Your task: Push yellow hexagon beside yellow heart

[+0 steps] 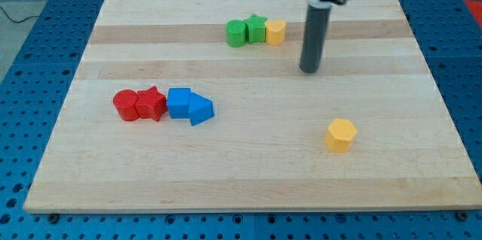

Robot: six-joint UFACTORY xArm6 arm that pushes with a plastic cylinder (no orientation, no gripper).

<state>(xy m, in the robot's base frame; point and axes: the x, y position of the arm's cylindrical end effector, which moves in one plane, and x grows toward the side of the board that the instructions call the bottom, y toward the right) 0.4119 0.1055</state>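
The yellow hexagon (340, 135) lies alone on the wooden board at the view's lower right. The yellow heart (276, 31) sits near the view's top centre, touching a green star (257, 28), which touches a green cylinder (236, 33). My tip (309, 70) is the lower end of the dark rod. It stands to the lower right of the yellow heart and well above the yellow hexagon in the view, touching neither.
A red cylinder (126, 105) and a red star (151, 104) sit together at the view's left. A blue cube (178, 102) and a blue triangle (200, 109) lie just right of them. The board (248, 180) is edged by a blue perforated table.
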